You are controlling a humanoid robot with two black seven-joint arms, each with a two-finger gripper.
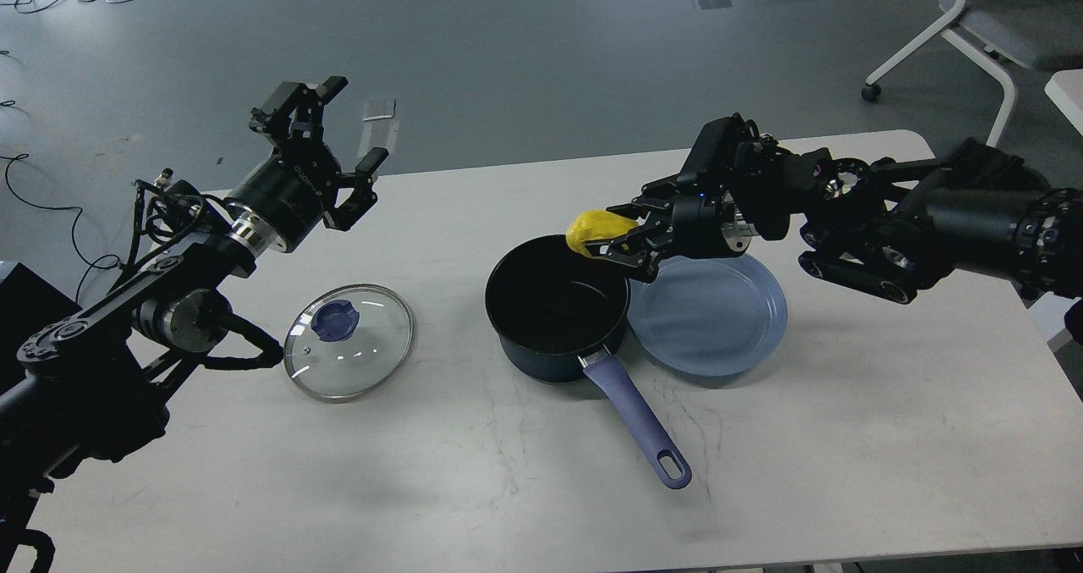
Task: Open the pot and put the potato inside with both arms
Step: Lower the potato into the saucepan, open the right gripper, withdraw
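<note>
A black pot [554, 311] with a purple handle [639, 425] stands open at the table's middle. Its glass lid [349, 342] with a blue knob lies flat on the table to the left. My right gripper [605, 239] is shut on a yellow potato [592, 231] and holds it in the air over the pot's far right rim. My left gripper [343, 129] is open and empty, raised above the table's far left, well away from the lid.
A blue plate [711, 319] lies empty just right of the pot, under my right wrist. The white table [846, 438] has bare room in front and at the right. An office chair [981, 23] stands on the floor at the far right.
</note>
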